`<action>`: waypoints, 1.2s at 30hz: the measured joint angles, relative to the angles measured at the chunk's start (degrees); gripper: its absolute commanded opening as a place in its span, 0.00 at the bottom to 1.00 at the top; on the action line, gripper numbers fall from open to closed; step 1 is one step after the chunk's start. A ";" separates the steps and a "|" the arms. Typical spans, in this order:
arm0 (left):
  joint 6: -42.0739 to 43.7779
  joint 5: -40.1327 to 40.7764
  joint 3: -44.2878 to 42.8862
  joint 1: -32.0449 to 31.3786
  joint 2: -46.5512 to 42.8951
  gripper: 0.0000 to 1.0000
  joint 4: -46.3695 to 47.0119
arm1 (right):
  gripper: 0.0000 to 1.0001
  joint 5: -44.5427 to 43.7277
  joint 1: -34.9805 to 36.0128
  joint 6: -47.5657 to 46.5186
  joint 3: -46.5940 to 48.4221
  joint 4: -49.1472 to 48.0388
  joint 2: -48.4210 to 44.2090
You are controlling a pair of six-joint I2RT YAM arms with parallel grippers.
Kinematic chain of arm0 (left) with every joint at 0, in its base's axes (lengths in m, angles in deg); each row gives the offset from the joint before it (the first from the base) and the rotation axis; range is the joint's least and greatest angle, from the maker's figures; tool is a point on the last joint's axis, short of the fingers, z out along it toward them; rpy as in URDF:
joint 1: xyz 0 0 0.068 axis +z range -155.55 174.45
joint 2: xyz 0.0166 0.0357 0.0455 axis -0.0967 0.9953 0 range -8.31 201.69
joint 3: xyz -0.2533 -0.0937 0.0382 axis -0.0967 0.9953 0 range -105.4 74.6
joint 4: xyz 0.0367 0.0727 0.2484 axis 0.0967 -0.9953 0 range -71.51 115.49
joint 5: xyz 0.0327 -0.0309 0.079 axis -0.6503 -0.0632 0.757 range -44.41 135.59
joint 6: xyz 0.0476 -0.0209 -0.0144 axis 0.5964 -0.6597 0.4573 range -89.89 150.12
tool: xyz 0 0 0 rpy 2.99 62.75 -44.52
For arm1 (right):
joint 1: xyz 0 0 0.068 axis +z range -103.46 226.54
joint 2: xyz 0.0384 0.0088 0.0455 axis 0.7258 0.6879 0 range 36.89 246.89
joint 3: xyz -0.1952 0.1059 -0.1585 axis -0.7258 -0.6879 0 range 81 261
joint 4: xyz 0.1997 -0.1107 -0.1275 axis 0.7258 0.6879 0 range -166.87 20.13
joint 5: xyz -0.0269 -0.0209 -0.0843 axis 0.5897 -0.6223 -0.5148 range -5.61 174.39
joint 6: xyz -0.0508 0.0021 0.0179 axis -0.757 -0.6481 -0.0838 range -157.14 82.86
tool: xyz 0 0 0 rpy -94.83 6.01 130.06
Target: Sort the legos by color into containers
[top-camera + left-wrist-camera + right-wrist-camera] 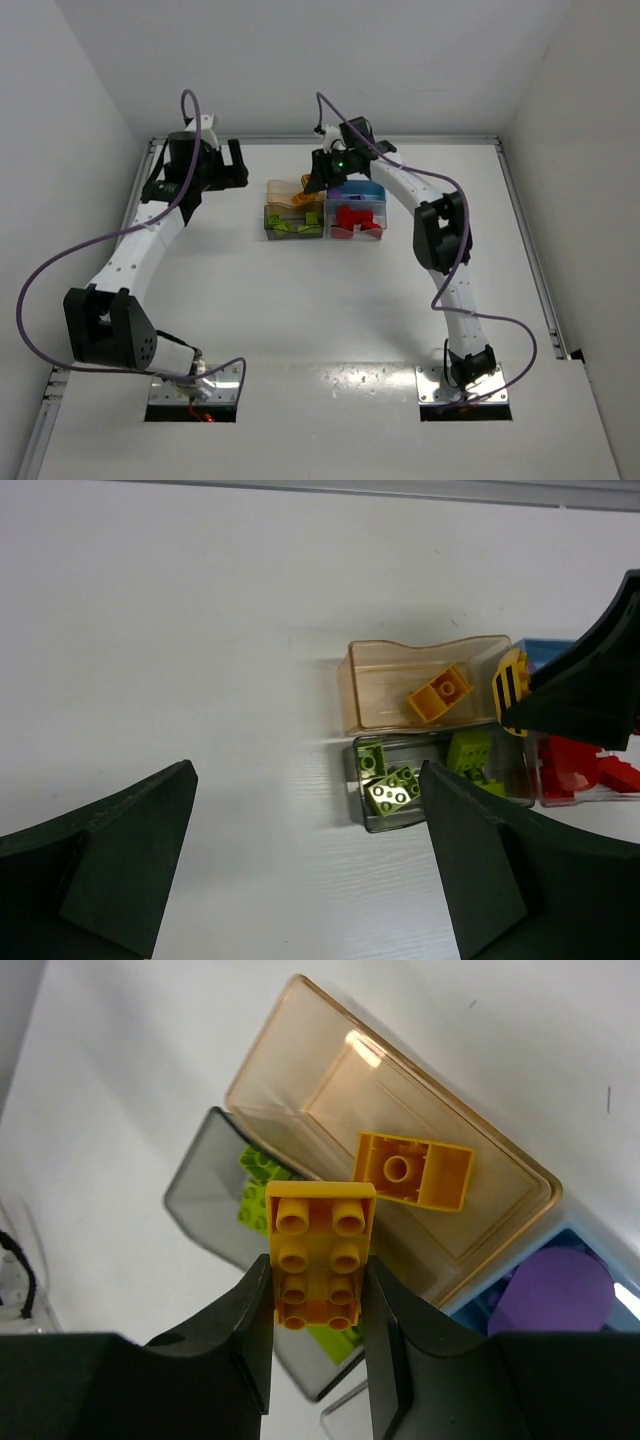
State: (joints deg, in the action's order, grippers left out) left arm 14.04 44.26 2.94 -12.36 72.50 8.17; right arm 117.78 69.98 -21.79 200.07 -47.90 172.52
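Where white walls (60, 100) enclose white table (300, 300), right tool (320, 1282) pinching yellow lego (318, 1245), left tool (308, 780) spread.

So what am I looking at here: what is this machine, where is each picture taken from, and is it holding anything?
A left arm and a right arm, both robotic, are bolted to a white table, each ending in a two-finger hand. One picture looks down from above; the other two come from a camera on each wrist. Four small bins sit together: the tan bin holds one yellow brick, the grey bin green bricks, the blue bin a purple piece, the clear bin red pieces. The right hand grips a second yellow brick above the bins. The left hand is open and empty, beside them.
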 measured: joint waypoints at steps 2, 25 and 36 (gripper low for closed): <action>0.50 -0.37 0.57 1.33 -1.07 1.00 -0.46 | 0.00 -1.09 0.57 0.15 1.25 0.35 2.32; 0.35 -2.51 2.62 3.58 -1.86 1.00 -1.09 | 0.92 -11.93 1.68 0.72 5.92 0.31 6.40; 0.46 -1.01 2.62 1.66 -0.66 1.00 -1.31 | 0.97 -14.75 0.87 -1.60 -1.99 4.31 -11.28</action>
State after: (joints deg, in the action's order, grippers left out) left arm 14.50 43.26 5.57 -10.70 71.85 6.86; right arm 103.03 70.85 -23.38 198.08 -43.59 161.24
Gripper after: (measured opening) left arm 1.000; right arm 0.971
